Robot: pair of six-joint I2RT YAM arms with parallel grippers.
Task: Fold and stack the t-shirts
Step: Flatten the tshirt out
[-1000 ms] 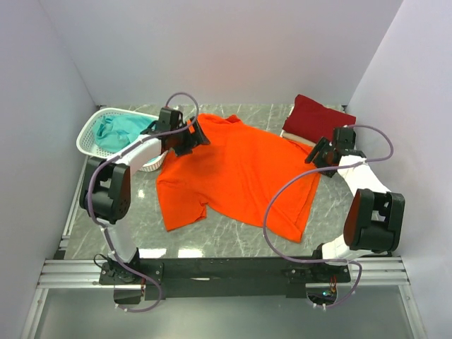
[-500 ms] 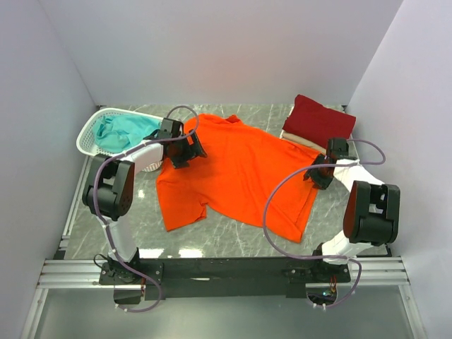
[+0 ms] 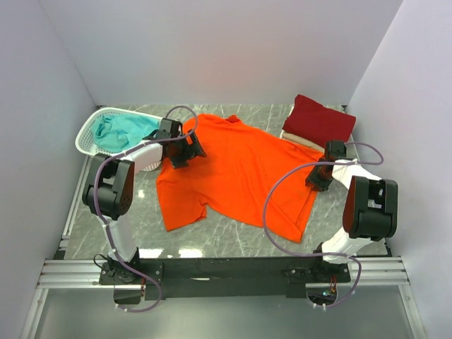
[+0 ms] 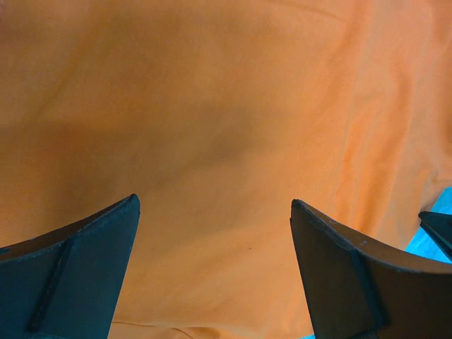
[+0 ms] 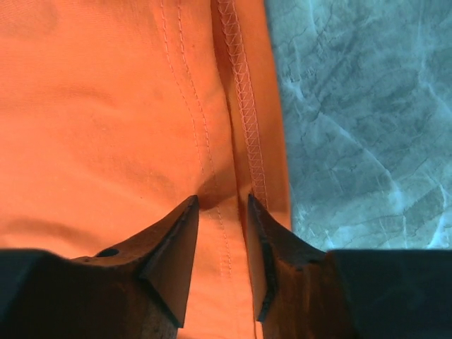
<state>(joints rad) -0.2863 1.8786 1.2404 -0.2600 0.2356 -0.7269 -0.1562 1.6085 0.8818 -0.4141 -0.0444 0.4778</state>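
Note:
The bright orange t-shirt (image 3: 240,176) lies spread flat in the middle of the table. My left gripper (image 3: 185,150) is open and low over its far left shoulder; in the left wrist view (image 4: 215,205) only orange cloth (image 4: 212,106) lies between the wide-apart fingers. My right gripper (image 3: 316,180) is at the shirt's right edge. In the right wrist view (image 5: 222,201) the jaws stand close together, closing over a ridge of the stitched hem (image 5: 244,92). The dark red t-shirt (image 3: 321,120) lies folded on the cream-white one (image 3: 299,139) at the back right. The teal t-shirt (image 3: 120,131) sits in the basket.
The white lattice basket (image 3: 86,141) stands at the back left, right beside the left arm. Grey marble table (image 5: 367,106) shows right of the orange hem. White walls enclose the table on three sides. A strip of teal (image 4: 434,233) shows at the left wrist view's right edge.
Both grippers came down onto the orange shirt over the last second. The right gripper moved in from the back to the hem; the left shifted slightly nearer.

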